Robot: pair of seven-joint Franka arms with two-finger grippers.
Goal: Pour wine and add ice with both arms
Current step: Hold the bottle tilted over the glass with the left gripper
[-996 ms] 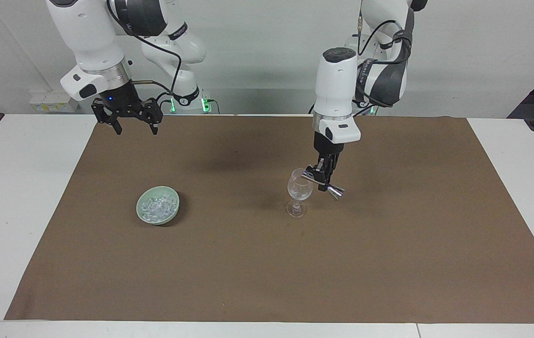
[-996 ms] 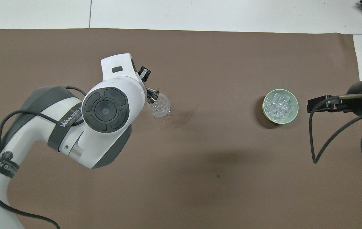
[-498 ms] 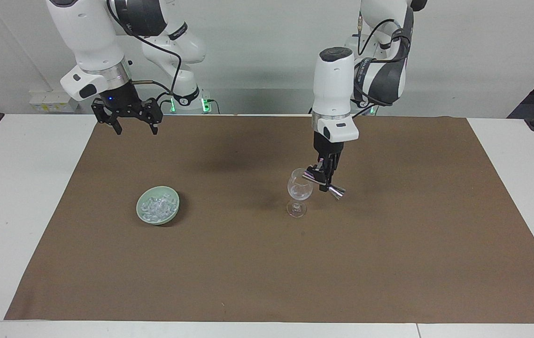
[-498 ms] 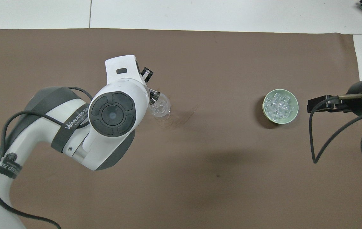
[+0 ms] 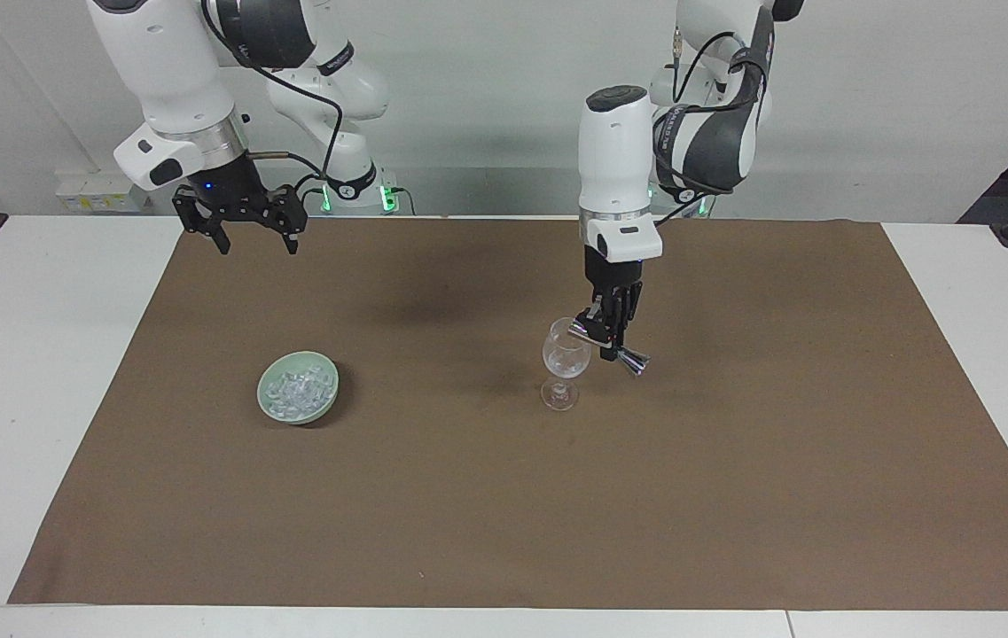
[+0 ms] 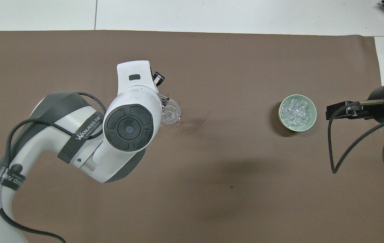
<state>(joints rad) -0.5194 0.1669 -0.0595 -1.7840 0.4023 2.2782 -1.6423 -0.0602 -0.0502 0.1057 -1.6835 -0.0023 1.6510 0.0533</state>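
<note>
A clear stemmed glass (image 5: 566, 359) (image 6: 171, 113) stands on the brown mat near the middle. My left gripper (image 5: 612, 341) is shut on a small metal jigger (image 5: 632, 356) (image 6: 164, 100), held tilted with one end at the glass's rim. The wine is hidden: I cannot make out liquid in the jigger or the glass. The ice (image 5: 295, 390) (image 6: 296, 110) fills a pale green bowl (image 5: 334, 383) (image 6: 312, 118) toward the right arm's end. My right gripper (image 5: 256, 246) (image 6: 328, 112) waits open in the air over the mat's edge, apart from the bowl.
The brown mat (image 5: 504, 532) covers most of the white table (image 5: 34, 354). A faint dark smear (image 6: 198, 121) marks the mat beside the glass. In the overhead view the left arm's wrist (image 6: 129, 126) hides most of its gripper.
The left arm's wrist has swung slightly toward the right arm's end and stands more upright, with the jigger still tilted at the glass. The right arm has not moved.
</note>
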